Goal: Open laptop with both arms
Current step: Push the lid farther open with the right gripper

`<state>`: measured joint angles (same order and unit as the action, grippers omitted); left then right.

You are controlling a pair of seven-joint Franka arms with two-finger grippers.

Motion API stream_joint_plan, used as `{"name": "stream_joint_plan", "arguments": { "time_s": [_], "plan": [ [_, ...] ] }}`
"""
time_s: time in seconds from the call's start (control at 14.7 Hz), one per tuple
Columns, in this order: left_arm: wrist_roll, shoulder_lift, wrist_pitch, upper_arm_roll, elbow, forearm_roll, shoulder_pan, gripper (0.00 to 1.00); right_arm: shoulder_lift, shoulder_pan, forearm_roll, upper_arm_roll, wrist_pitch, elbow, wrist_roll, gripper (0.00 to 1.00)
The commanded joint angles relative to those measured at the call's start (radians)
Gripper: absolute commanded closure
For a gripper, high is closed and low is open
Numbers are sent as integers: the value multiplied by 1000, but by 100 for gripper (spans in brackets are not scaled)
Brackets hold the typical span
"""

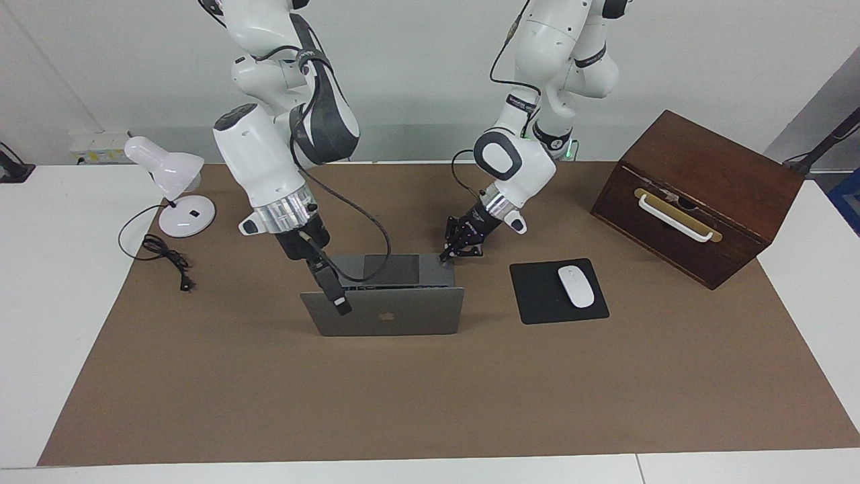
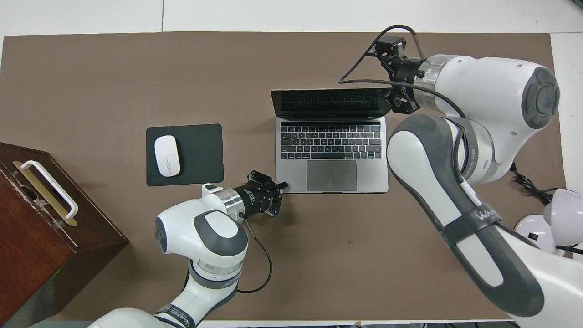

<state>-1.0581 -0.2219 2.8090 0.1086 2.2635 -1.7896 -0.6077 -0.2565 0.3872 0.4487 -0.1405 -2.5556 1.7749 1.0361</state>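
The thin silver-grey metal laptop [image 2: 331,155] sits in the middle of the brown mat [image 2: 91,82], its lid raised roughly upright. Seen from overhead, the left gripper [image 2: 283,185], jaws closed on nothing, presses the deck's seven-o'clock corner, apparently to pin the base. The right gripper [image 1: 332,292], jaws wide, works the lid's three-o'clock edge back.

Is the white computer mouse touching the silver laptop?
Apart. In the overhead view the white computer mouse lies on its black mouse pad, and bare brown mat separates the pad from the silver laptop.
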Motion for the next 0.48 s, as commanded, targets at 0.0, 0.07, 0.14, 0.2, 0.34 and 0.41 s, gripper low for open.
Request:
{"name": "stream_joint_plan", "arguments": {
  "time_s": [0.0, 0.07, 0.14, 0.2, 0.34, 0.41],
  "plan": [
    [23, -56, 17, -7, -21, -27, -29, 100, -39, -2, 33, -8, 0, -48, -34, 0],
    [23, -56, 17, -7, -21, -27, -29, 100, -43, -2, 33, -10, -2, -49, -36, 0],
    [23, -57, 17, -7, -21, -27, -29, 100, -49, -1, 33, -10, -3, -49, -38, 0],
    [23, -56, 17, -7, -21, -27, -29, 100, -52, -2, 33, -10, -3, -54, -38, 0],
    [23, -56, 17, -7, -21, -27, -29, 100, -53, -2, 35, -10, -2, -63, -34, 0],
    [23, -56, 17, -7, -21, -27, -29, 100, -55, -2, 36, -10, -2, -65, -33, 0]
  ]
}}
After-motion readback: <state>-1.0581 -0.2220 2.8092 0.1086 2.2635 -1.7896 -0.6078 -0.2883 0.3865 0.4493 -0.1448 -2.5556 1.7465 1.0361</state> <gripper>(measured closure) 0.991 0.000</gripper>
